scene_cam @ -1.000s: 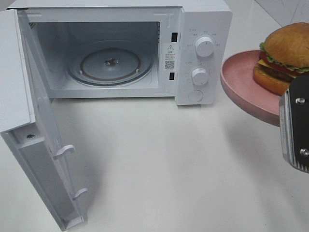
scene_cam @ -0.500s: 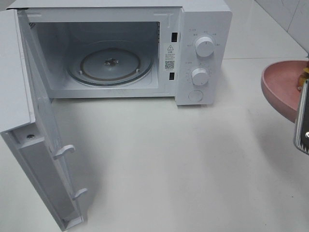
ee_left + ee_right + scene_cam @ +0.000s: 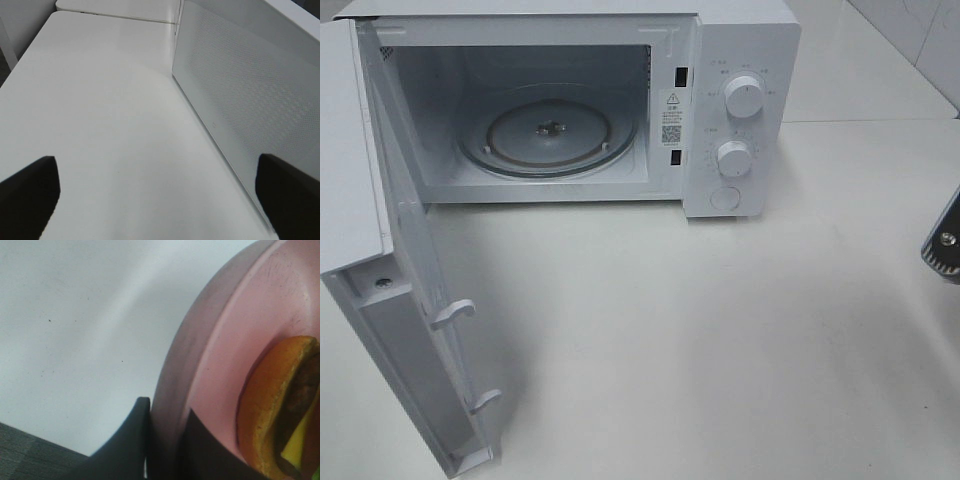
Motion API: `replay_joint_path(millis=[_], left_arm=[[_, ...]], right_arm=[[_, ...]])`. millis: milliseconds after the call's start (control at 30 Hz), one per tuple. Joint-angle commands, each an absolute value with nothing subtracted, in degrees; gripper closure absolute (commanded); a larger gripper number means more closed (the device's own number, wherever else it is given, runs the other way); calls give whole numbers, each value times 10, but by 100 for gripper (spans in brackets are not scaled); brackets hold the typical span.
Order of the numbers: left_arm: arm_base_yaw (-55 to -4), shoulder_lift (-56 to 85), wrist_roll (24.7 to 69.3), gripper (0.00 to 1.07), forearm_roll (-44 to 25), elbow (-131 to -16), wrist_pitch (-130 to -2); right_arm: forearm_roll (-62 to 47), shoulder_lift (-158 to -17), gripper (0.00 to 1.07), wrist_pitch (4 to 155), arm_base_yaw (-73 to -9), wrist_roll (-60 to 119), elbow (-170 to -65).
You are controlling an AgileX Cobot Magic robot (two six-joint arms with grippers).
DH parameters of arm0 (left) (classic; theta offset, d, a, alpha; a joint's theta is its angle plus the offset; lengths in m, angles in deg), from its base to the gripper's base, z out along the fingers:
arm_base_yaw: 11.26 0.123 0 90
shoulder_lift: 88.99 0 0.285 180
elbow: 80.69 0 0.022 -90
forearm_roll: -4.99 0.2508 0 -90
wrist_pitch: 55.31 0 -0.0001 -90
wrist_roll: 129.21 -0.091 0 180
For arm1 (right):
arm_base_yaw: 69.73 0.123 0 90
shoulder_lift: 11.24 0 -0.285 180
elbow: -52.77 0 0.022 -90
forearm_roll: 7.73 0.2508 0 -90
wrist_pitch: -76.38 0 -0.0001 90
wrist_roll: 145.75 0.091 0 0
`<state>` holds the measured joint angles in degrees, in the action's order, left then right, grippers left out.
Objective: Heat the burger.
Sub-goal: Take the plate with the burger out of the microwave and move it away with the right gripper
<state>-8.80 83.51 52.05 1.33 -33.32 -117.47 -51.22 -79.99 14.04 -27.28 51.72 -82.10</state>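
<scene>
Microwave (image 3: 560,110): door (image 3: 390,290) swung wide, turntable (image 3: 548,132) bare. Left gripper (image 3: 155,192): spread wide, empty, beside the door. Right gripper (image 3: 165,440): pinching the pink plate (image 3: 225,355) rim, burger (image 3: 280,410) aboard (carried out of the overhead view since a second ago); loading looks further off.

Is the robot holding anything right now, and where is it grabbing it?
Yes. The right gripper pinches the pink plate by its rim, with the burger on it. The left gripper is open and empty.

Bright, even light; soft shadows.
</scene>
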Motion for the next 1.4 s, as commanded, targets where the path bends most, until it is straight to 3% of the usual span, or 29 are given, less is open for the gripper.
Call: replay_joint_path(millis=[33,600,1400], left_arm=[[-88,840,520,7,13,-331,-1167],[-88,840,520,7,13,-331,-1167],[-88,840,520,7,13,-331,-1167]], right_arm=[[-560,-810,107,127,-274,554,-825],[-589,-939,107,101,-274,815,-825],[-602,-1097,107,205,-276,920,-810]])
